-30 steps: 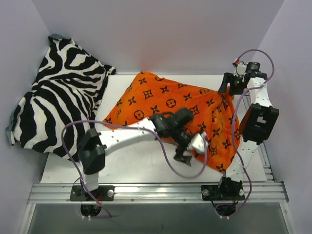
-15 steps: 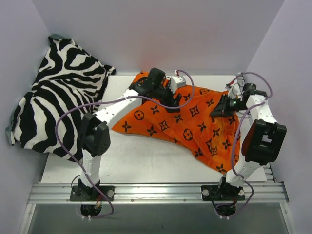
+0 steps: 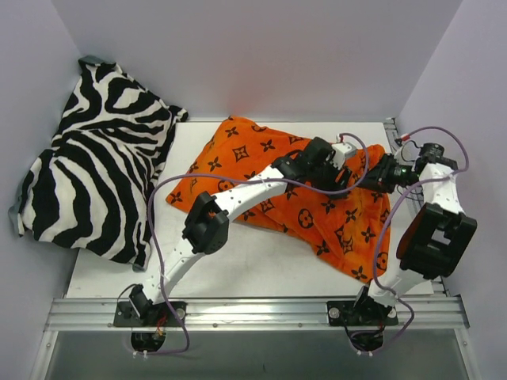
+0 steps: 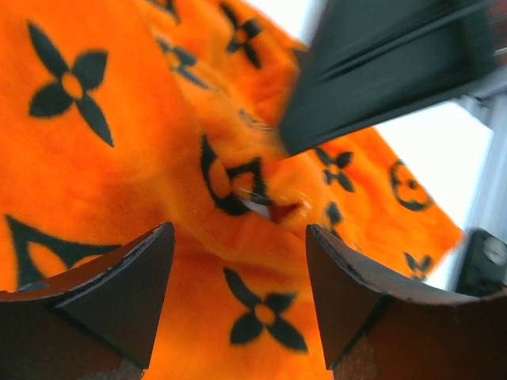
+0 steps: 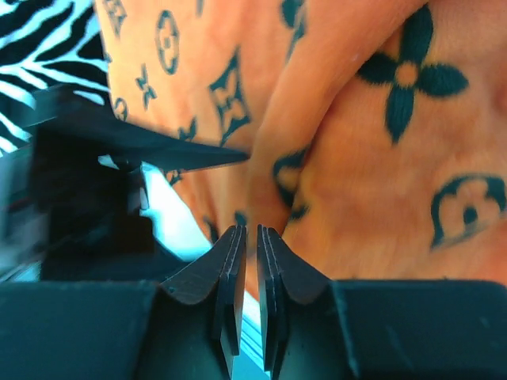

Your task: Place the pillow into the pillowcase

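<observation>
The orange pillowcase (image 3: 245, 146) with dark motifs lies rumpled across the middle and right of the table. The pillow is out of view. My left arm reaches over the pillowcase to its upper right part. There my left gripper (image 3: 352, 162) (image 4: 238, 249) hovers open just above the orange cloth (image 4: 119, 158), nothing between its fingers. My right gripper (image 3: 377, 176) (image 5: 247, 237) faces it from the right. Its jaws are shut to a thin slit where a raised fold of the pillowcase (image 5: 380, 158) runs into the tips. One right finger (image 4: 380, 79) shows dark in the left wrist view.
A zebra-striped cloth (image 3: 95, 166) (image 5: 32, 32) is heaped against the left wall. The white table (image 3: 261, 261) shows in front of the pillowcase. Walls close in the left, back and right sides. A metal rail (image 3: 253, 313) runs along the near edge.
My left arm swung from the pillowcase's front to its back, then right, ending beside the right gripper. The right gripper closed on the cloth's right edge and moved up and toward the front.
</observation>
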{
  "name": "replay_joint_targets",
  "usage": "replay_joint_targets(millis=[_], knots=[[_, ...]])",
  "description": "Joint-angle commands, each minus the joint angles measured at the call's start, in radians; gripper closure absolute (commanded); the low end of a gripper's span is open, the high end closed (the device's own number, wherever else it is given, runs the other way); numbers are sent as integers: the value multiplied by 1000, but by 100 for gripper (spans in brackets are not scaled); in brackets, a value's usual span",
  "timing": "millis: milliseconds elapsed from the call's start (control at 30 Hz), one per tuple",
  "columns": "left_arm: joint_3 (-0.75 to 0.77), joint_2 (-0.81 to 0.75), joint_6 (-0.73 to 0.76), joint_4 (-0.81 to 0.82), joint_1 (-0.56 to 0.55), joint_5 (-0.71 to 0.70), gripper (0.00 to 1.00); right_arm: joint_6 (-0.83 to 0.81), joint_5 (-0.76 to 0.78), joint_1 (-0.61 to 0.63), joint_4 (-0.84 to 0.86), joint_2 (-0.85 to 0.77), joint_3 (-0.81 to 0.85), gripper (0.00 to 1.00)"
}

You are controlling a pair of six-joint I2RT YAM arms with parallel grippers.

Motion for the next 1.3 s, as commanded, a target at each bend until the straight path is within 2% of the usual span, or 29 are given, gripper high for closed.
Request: replay_joint_targets(millis=[0,100,133,200,333,400,433,467,500,533,567,667,700,733,833,867,900,933,967,1000,1033,1100,1133,1200,1267], knots=[[63,16,-23,51,-18,-160,30,-61,-74,-38,-142,-111,31,87],[54,25,-3,56,-22,-252,36,-197,-1,-41,-249,-109,4,89],[56,28,5,53,-22,-269,40,-209,13,-41,-252,-111,-13,89],[57,36,25,47,-22,-306,43,-233,35,-21,-254,-97,-54,90],[76,60,31,27,-22,-265,43,-229,85,25,-183,-65,-117,90],[79,76,10,27,-18,-197,49,-218,122,51,-114,-42,-137,91],[76,77,2,47,-13,-91,55,-209,148,59,-93,-34,-152,91],[71,79,-4,65,-7,-17,78,-203,182,62,-71,-21,-165,91],[59,76,-35,93,-3,54,85,-187,206,69,-13,-16,-177,92],[44,70,-58,173,11,196,93,-177,220,74,10,-8,-185,92],[31,50,-81,217,14,234,100,-167,223,82,24,7,-185,92],[-42,-16,-167,421,14,367,100,-125,213,117,81,29,-168,92],[-59,-30,-213,451,11,386,100,-109,203,126,114,33,-160,92],[-70,-41,-239,549,7,403,100,-94,190,150,130,36,-153,92],[-52,-38,-311,578,-19,440,100,-28,79,163,182,49,-127,89],[-47,-21,-323,571,-21,443,94,-22,49,155,182,41,-122,88],[-44,-13,-328,564,-15,443,79,-29,20,142,167,29,-131,84],[-35,-6,-333,535,-9,443,56,-47,-10,126,150,12,-137,81],[-38,-3,-339,526,-1,441,48,-80,-19,76,123,-26,-142,78],[-50,-10,-345,515,26,421,40,-135,-18,48,60,-43,-142,67],[-67,-24,-336,490,42,414,31,-175,-4,18,15,-59,-134,62],[-131,-87,-264,469,86,404,28,-274,102,-35,-162,-82,-102,53],[-147,-116,-218,364,135,365,27,-340,163,-38,-204,-91,-85,53],[-231,-214,-88,271,186,332,26,-347,312,-40,-238,-131,-103,53],[-327,-335,24,162,278,256,25,-341,349,-30,-247,-154,-128,51]])
